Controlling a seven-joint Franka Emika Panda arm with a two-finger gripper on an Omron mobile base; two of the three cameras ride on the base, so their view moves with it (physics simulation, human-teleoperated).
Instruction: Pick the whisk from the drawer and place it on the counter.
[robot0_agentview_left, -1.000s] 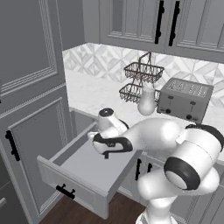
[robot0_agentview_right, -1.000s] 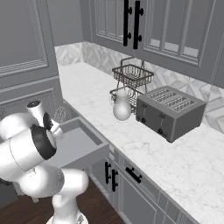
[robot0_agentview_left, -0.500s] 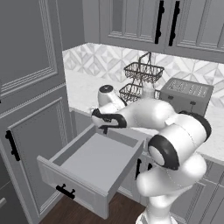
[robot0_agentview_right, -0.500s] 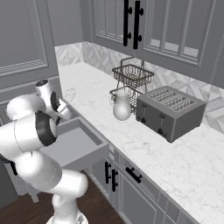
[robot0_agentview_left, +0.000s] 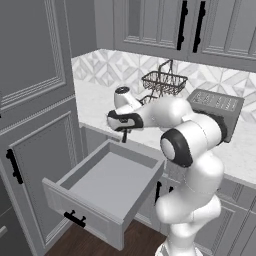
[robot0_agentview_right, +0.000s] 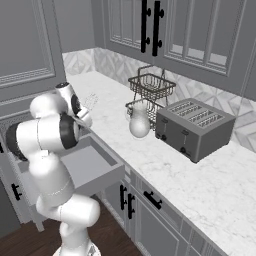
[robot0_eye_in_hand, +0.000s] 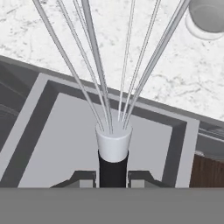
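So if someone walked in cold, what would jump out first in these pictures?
The whisk, clamped by its black handle in the pincer, its wires fanning toward the marbled counter. Beneath it gapes the open grey drawer, under the counter's edge. Farther along the counter stands a grey toaster beside a wire basket rack.
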